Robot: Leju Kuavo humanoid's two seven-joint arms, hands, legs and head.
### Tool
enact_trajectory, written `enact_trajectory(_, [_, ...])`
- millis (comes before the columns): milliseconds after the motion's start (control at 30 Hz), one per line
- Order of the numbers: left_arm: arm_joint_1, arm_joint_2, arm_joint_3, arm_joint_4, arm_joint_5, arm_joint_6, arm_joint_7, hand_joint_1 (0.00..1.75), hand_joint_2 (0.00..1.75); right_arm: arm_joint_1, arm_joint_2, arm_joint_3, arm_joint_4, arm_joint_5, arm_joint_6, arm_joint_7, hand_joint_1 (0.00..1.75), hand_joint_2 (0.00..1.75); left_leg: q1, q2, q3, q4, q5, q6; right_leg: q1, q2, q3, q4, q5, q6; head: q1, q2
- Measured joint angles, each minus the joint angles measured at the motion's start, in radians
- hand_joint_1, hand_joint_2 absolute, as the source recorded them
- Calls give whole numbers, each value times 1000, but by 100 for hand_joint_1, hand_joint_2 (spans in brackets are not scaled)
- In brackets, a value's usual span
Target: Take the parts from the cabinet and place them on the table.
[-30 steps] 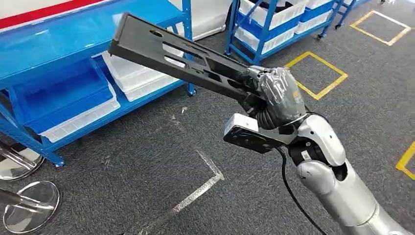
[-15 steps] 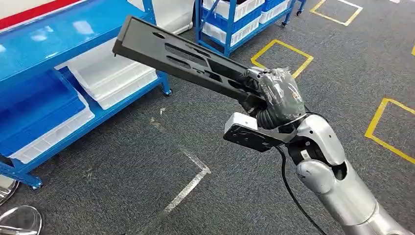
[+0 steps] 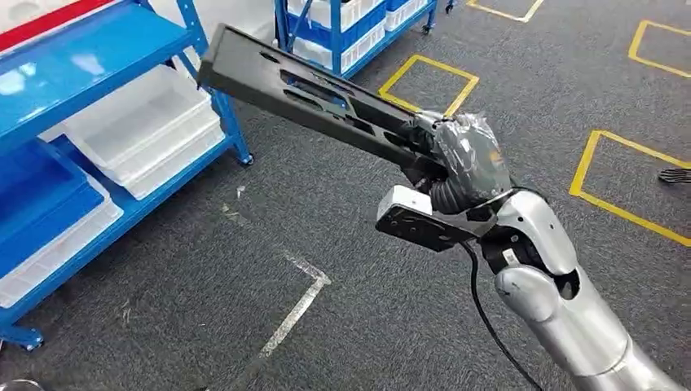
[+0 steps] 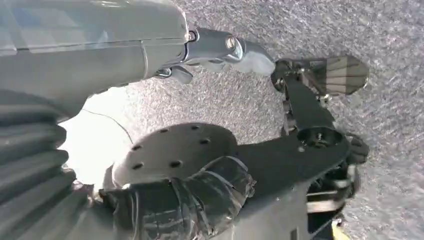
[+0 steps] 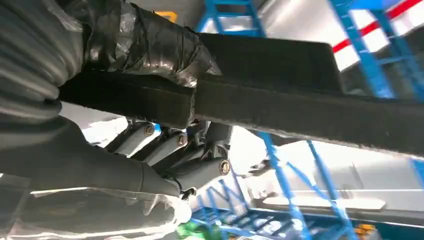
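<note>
Gripping one end of a long black slotted part in the right hand, tape-wrapped fingers curled over its top face and thumb beneath; part raised above the grey carpet, jutting out away from the hand toward the blue shelving rack, clear of the shelves and touching nothing else. White bins and a blue bin resting on the rack's lower level; second blue rack farther off, holding more white bins. Yellow tape squares and a white tape corner marked on the floor. Left hand seen close from its own wrist camera, taped dark fingers near a black perforated disc; whether spread, curled or holding anything: cannot tell
</note>
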Motion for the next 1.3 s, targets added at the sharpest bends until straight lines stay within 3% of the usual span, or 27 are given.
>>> enact_trajectory(33, [0, -3, 0, 0, 0, 0, 0, 0, 175, -1, -1, 0, 0, 0, 0, 0, 175, 175, 5, 0, -2, 4, -9, -9, -1, 12, 3, -6, 5, -10, 1, 0])
enact_trajectory(67, [1, -3, 0, 0, 0, 0, -3, 0, 175, -4, -1, 0, 0, 0, 0, 1, 175, 175, 9, -35, -11, 27, -30, -9, -1, 19, 3, -7, 8, -19, 0, 0])
enact_trajectory(167, [1, -3, 0, 0, -6, 3, -12, 0, 175, -3, 1, 0, 1, 0, 0, 0, 175, 175, 2, -80, -113, 240, -133, 0, 6, 45, 0, -7, 10, -38, -5, 0])
enact_trajectory(200, [2, -3, 0, 0, -7, 3, -14, 0, 175, -1, 1, 0, 3, 0, 0, 0, 175, 175, 0, -85, -144, 298, -146, 3, 10, 57, -1, -7, 11, -41, -5, 0])
enact_trajectory(233, [2, -3, 0, 0, -7, 4, -14, 0, 175, 0, 1, 0, 5, 0, 0, 0, 175, 175, -2, -87, -156, 314, -136, 7, 14, 69, -2, -7, 12, -42, -4, 0])
enact_trajectory(267, [4, -3, 0, 0, -8, 4, -15, 0, 175, 1, 1, 0, 7, 0, 0, 1, 175, 175, -5, -88, -143, 279, -102, 13, 17, 84, -2, -6, 13, -43, -5, 0])
enact_trajectory(333, [6, -3, 0, 0, -8, 5, -16, 0, 175, 0, 1, 0, 8, 1, 0, 1, 175, 175, -9, -103, -70, 125, -15, 26, 19, 112, -2, 0, 13, -43, -5, 0])
enact_trajectory(367, [6, -1, 0, 0, -8, 5, -18, 0, 175, 0, 1, 0, 8, 1, 0, 1, 175, 175, -10, -138, -40, 56, 5, 33, 18, 121, -4, 4, 13, -42, -5, 0])
enact_trajectory(400, [5, 0, 0, 2, -8, 5, -19, 0, 175, -3, 1, 0, 8, 1, 0, 1, 175, 175, -8, -173, -30, 32, -7, 35, 25, 128, -11, 11, 13, -38, -2, 0])
enact_trajectory(500, [-2, 0, 0, 2, -8, 4, -21, 0, 175, -1, 2, 0, 8, 1, 0, 1, 175, 175, -16, -149, -24, 25, -1, 37, 8, 157, -20, 0, 26, -20, -4, 0])
enact_trajectory(533, [-1, -1, 0, 2, -8, 3, -21, 0, 175, -2, 2, 0, 8, 1, 0, 1, 175, 175, -8, -137, -20, 10, 9, 44, 16, 168, -22, 0, 30, -14, -3, 0])
enact_trajectory(600, [-1, -3, 0, 3, -9, 3, -22, 0, 175, -5, 1, 0, 9, 1, 0, 1, 175, 175, -6, -113, -12, -6, 18, 51, 18, 95, -47, 50, -14, -7, 5, 0])
enact_trajectory(633, [-1, -3, 0, 3, -9, 3, -23, 0, 175, -6, 1, 0, 9, 1, 0, 1, 175, 175, -6, -103, -12, -8, 20, 53, 14, 73, -74, 112, -49, -2, 5, 0])
enact_trajectory(667, [0, -2, 0, 4, -9, 3, -23, 0, 175, -4, 2, 0, 9, 1, 0, 1, 175, 175, -7, -92, -12, -8, 19, 53, 8, 56, -113, 202, -87, 4, 3, 0])
enact_trajectory(733, [1, -1, 0, 4, -11, 3, -24, 0, 175, -1, 2, 0, 11, 1, 0, 1, 175, 175, -6, -70, -12, -8, 18, 53, -5, 44, -154, 284, -102, 12, 5, 0])
enact_trajectory(767, [1, -1, 0, 4, -11, 3, -24, 0, 175, -1, 2, 0, 13, 1, 0, 2, 175, 175, -5, -59, -11, -7, 15, 49, -12, 40, -142, 260, -79, 16, 5, 0])
enact_trajectory(833, [1, -1, 0, 4, -16, -3, -25, 0, 175, -1, 2, 0, 14, 1, 0, 2, 175, 175, -2, -42, -7, -5, 10, 41, -21, 22, -68, 116, -3, 23, 5, 0])
enact_trajectory(867, [0, -1, 0, 4, -19, -6, -26, 0, 175, -2, 2, 0, 14, 1, 0, 2, 175, 175, -1, -35, -3, -4, 5, 34, -22, -13, -22, 29, 28, 25, 5, 0])
enact_trajectory(900, [1, 0, 0, 5, -22, -8, -26, 0, 175, -5, 2, 0, 15, 1, 0, 2, 175, 175, -8, -27, -5, -1, 0, 25, 0, -44, 0, 3, 6, 26, 6, 0])
enact_trajectory(933, [1, 2, 0, 5, -25, -11, -27, 0, 175, -5, 3, 0, 14, 1, 0, 2, 175, 175, -10, -21, -4, 2, -3, 20, -1, -36, -6, -6, 9, 11, 0, 0])
enact_trajectory(1033, [0, 0, 0, 5, -27, -15, -29, 0, 175, -7, 1, 0, 15, 1, 0, 2, 175, 175, -4, 13, 6, -5, -6, 4, 5, -3, -9, -8, 10, -8, -1, 0])
enact_trajectory(1067, [0, 0, 0, 5, -27, -16, -30, 0, 175, -7, 2, 0, 16, 2, 0, 3, 175, 175, 1, 9, 3, 0, -20, -5, 3, 8, -2, -14, 13, -18, -1, 0])
enact_trajectory(1100, [-1, -1, 0, 5, -26, -17, -31, 0, 175, -12, 2, 0, 16, 2, 0, 3, 175, 175, 3, -32, -9, 36, -44, -4, 4, 18, 0, -15, 12, -25, -3, 0])
enact_trajectory(1133, [-1, -1, 0, 5, -26, -19, -32, 0, 175, -14, 3, 0, 16, 3, 0, 3, 175, 175, 2, -57, -45, 108, -80, -1, 6, 26, 0, -15, 12, -34, -6, 0])
enact_trajectory(1200, [0, 0, 0, 5, -27, -22, -32, 0, 175, -12, 5, 0, 16, 3, 0, 3, 175, 175, -2, -81, -128, 262, -134, 4, 11, 49, 0, -15, 12, -39, -8, 0])
enact_trajectory(1233, [1, 0, 0, 5, -27, -24, -32, 0, 175, -10, 5, 0, 17, 4, 0, 3, 175, 175, -3, -86, -156, 306, -138, 6, 14, 62, -1, -14, 12, -41, -8, 0])
enact_trajectory(1300, [5, 0, -1, 5, -28, -30, -31, 0, 175, -10, 7, 0, 18, 4, 0, 5, 175, 175, -5, -88, -150, 264, -82, 14, 17, 93, 0, -10, 12, -42, -8, 0])
